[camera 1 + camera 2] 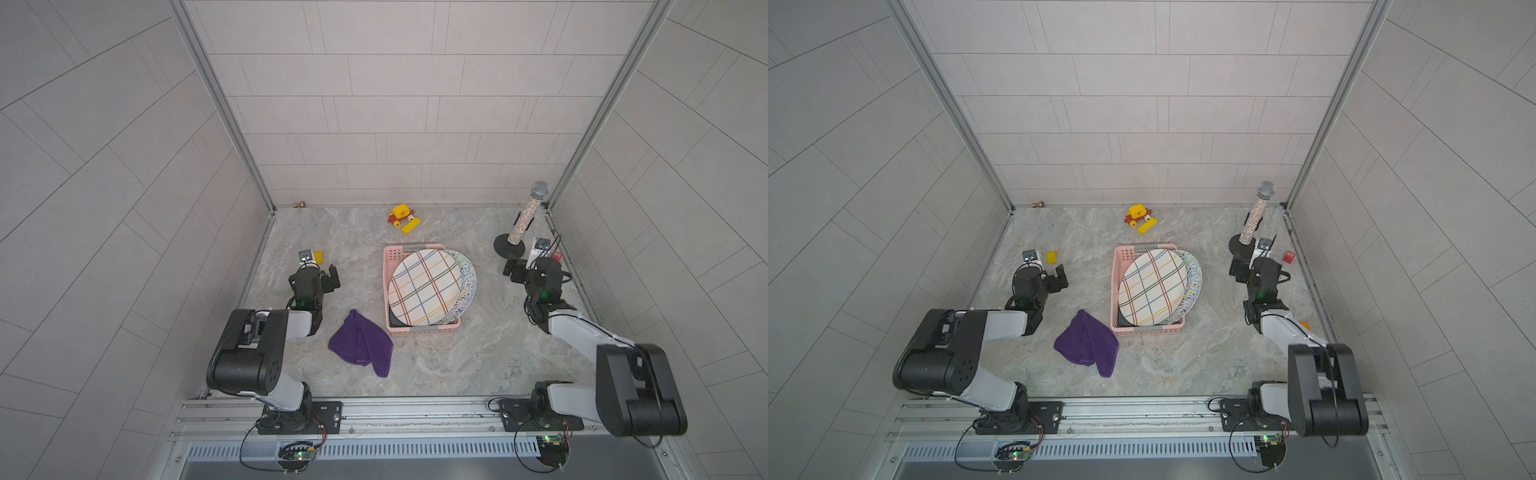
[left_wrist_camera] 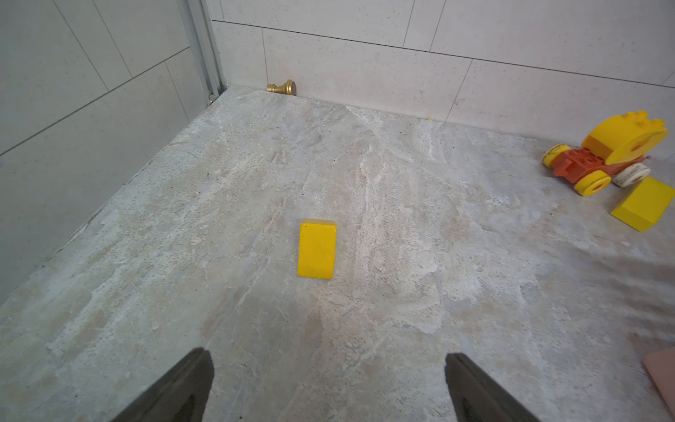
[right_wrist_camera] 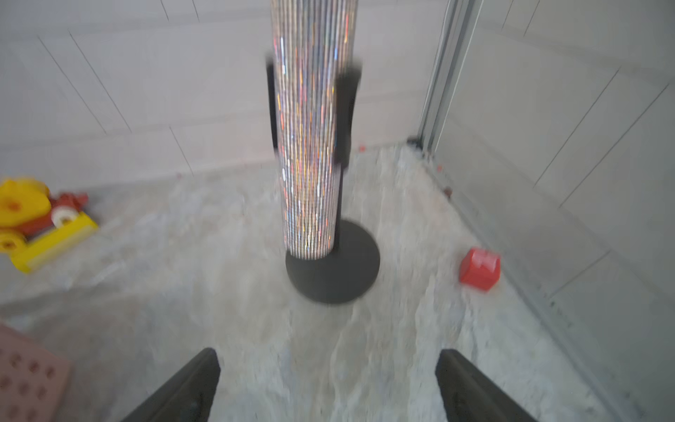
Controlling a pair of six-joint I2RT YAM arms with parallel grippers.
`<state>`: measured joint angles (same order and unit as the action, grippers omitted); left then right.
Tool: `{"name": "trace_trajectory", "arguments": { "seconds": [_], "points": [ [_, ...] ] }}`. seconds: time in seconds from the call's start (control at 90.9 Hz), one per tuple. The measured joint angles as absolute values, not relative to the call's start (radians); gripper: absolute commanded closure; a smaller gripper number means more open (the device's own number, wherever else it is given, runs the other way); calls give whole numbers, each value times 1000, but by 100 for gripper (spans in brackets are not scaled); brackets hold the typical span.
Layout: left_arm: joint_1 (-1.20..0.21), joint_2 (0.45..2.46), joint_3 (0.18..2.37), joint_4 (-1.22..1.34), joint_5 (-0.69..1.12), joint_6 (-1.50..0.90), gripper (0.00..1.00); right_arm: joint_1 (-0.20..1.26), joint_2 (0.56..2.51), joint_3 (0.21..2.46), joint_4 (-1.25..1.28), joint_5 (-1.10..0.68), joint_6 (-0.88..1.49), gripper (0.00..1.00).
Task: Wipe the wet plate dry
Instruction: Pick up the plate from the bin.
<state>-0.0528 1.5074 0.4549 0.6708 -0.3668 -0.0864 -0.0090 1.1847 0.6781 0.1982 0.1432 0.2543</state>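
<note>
At bench centre: plate (image 1: 424, 286) leans in basket (image 1: 392, 254); cloth (image 1: 360, 345) just beside.
Tools: left tool (image 2: 327, 369), right tool (image 3: 327, 360) gape wide, empty.
Handling: plate likely stiff, slick, fragile; hold its rim.

Bare table (image 1: 457, 365) beside cloth (image 1: 360, 345) (basket (image 1: 395, 252) close)

1. Left arm (image 1: 249, 345) and right arm (image 1: 623, 382): bulky black joints, pale grey links.
2. Black cables (image 1: 248, 453) loop at each black base plate (image 1: 328, 415).
3. Left gripper (image 2: 328, 361), right gripper (image 3: 327, 358): dark wedge fingers (image 2: 175, 394).
</note>
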Motion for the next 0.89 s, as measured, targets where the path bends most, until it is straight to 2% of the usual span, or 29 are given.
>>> {"name": "trace_trajectory", "arguments": {
  "seconds": [0.154,0.275,0.352,0.528,0.66,0.892],
  "points": [
    [-61,1359,784,170,-415,-224,0,20,1044,1089,-256,-75,432,31],
    [-114,1157,899,14,-326,-381,0,151,962,1151,-506,-222,530,43],
    [-151,1098,941,-96,-224,-509,0,236,976,1175,-652,-286,554,51],
    [-234,1203,968,-266,37,-680,0,364,1204,1249,-875,-313,551,52],
    [-302,1332,957,-360,173,-721,8,386,1376,1261,-915,-293,539,52],
    [-326,1394,956,-407,272,-738,20,387,1559,1305,-910,-257,515,51]
  ]
}}
